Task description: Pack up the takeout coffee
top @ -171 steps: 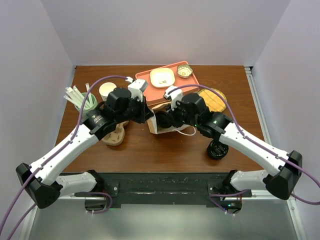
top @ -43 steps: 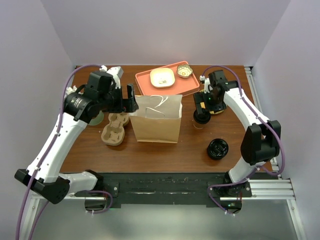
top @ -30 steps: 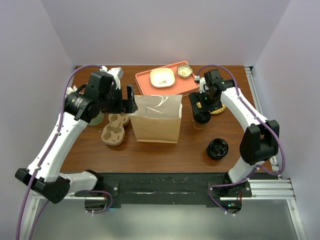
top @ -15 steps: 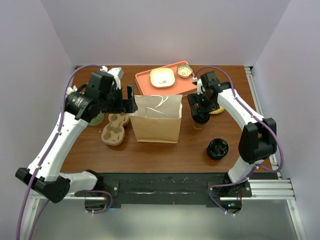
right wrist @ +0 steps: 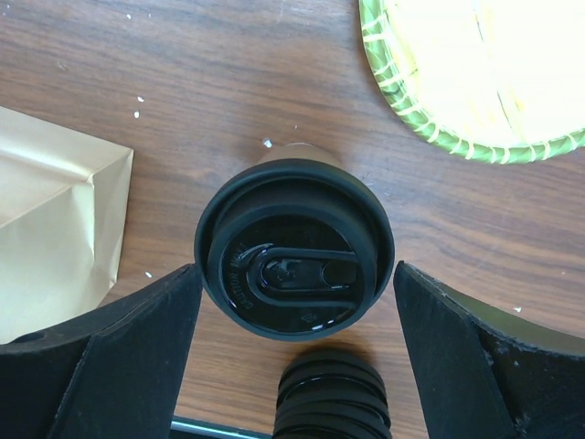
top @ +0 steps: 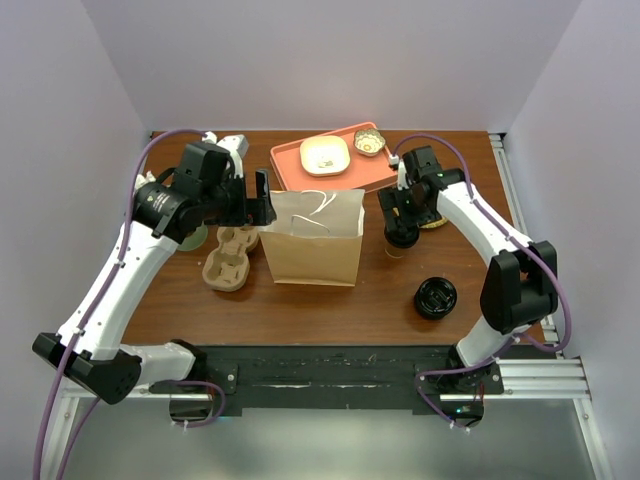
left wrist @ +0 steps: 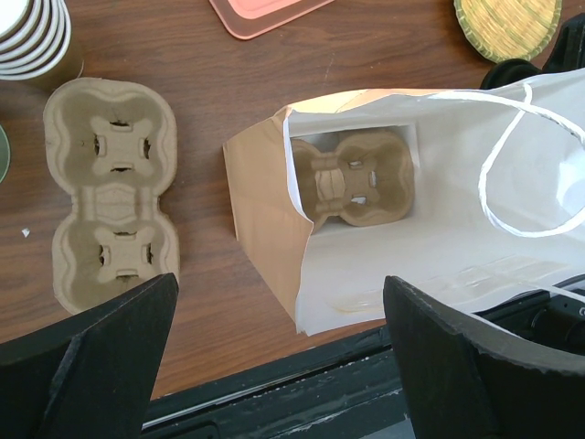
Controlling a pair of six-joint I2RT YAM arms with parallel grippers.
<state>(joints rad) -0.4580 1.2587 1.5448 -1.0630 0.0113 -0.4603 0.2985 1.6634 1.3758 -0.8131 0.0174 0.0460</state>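
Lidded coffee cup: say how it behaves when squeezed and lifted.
The cup has a black lid wider than its brown body, so it may tip if nudged. The walls look like paper; squeezing hard could dent them.

Bright, even overhead light; glare whitens the dish (top: 324, 154) at upper centre; shadows soft; fingers (right wrist: 96, 357) blurred in the right wrist view's lower corners.

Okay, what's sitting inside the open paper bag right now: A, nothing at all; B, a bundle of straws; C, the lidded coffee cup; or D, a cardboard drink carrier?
D, the left wrist view looks straight down into the paper bag and shows a cardboard drink carrier lying on its bottom.
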